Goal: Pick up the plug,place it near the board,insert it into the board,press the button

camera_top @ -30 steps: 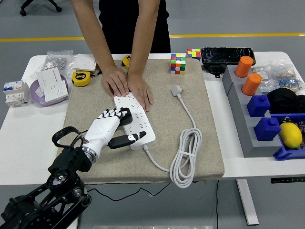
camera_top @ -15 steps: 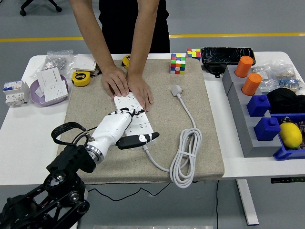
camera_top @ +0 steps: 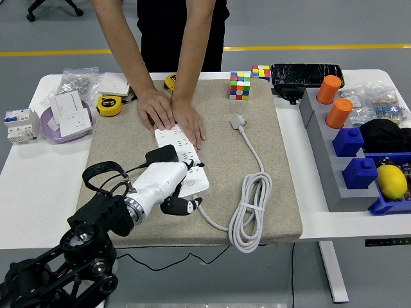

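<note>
The white power strip [camera_top: 190,154] lies on the beige mat [camera_top: 270,160], running from the middle toward the near edge. A black plug [camera_top: 160,154] stands on the strip's left side, free of my hand. My left hand [camera_top: 182,187], white with black fingertips, lies over the strip's near end with its fingers curled down onto it and the thumb [camera_top: 183,205] below the strip's edge. It holds nothing. A person's two hands [camera_top: 173,114] press flat on the strip's far end. The strip's own white plug [camera_top: 238,120] lies loose on the mat.
The strip's white cable [camera_top: 249,215] is coiled at the mat's near right. Rubik's cubes [camera_top: 240,85] and a black case [camera_top: 306,74] stand at the back. Grey and blue bins [camera_top: 350,151] fill the right side. Tape measures [camera_top: 110,104] and a socket dish [camera_top: 67,119] sit at the left.
My left hand slid toward the strip's near end and curled its fingers down onto it. The person's hands stayed on the far end.
</note>
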`<state>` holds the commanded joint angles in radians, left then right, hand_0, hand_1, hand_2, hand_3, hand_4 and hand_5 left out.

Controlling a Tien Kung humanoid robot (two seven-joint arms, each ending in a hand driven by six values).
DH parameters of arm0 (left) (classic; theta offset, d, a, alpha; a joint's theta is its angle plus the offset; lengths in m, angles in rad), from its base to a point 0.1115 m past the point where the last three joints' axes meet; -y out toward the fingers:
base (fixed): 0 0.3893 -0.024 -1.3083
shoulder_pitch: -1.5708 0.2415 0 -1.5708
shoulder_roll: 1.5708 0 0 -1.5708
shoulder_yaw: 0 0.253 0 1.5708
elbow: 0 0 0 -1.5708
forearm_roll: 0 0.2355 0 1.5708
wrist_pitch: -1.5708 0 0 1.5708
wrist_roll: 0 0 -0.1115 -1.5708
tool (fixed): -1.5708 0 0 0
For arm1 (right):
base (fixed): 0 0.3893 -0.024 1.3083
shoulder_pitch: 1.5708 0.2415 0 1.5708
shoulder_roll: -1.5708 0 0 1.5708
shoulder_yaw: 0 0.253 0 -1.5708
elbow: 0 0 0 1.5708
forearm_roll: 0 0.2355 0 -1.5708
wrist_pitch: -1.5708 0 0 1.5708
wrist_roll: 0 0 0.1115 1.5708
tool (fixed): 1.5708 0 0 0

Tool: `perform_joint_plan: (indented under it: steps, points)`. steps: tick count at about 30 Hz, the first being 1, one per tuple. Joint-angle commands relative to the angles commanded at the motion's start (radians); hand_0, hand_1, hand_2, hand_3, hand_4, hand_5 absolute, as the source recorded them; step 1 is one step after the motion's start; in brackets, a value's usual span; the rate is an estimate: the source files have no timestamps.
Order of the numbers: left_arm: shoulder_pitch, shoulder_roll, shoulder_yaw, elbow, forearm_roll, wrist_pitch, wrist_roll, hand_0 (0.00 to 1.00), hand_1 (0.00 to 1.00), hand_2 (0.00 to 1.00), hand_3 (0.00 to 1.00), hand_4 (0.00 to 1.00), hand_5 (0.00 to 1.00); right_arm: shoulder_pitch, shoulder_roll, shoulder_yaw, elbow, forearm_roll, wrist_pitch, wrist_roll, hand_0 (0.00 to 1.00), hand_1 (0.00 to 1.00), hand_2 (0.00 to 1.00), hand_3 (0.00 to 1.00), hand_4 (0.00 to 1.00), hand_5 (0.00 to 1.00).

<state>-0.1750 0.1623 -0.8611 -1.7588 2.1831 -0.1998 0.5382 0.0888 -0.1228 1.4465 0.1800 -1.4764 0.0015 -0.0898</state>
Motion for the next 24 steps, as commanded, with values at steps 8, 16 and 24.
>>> perform_joint_plan:
  steps: [8, 16, 24]
  points:
    - [-0.008, -0.008, 0.006, 0.076, 0.013, 0.000, -0.009, 0.146, 0.049, 0.157, 0.902, 0.477, 0.044, 0.000, 0.000, 0.005, 0.000, -0.005, 0.001, -0.001, 0.873, 0.745, 0.735, 0.765, 0.998, 0.843]
    - [-0.008, -0.017, 0.008, 0.141, 0.026, 0.003, -0.020, 0.146, 0.049, 0.157, 0.892, 0.474, 0.025, 0.000, -0.001, 0.001, 0.000, -0.005, 0.001, -0.002, 0.872, 0.745, 0.735, 0.765, 0.998, 0.842]
    - [-0.004, -0.014, 0.009, 0.143, 0.026, 0.002, -0.023, 0.146, 0.049, 0.157, 0.874, 0.475, 0.021, -0.002, -0.002, -0.001, 0.000, -0.007, 0.001, -0.002, 0.872, 0.745, 0.736, 0.765, 0.998, 0.842]
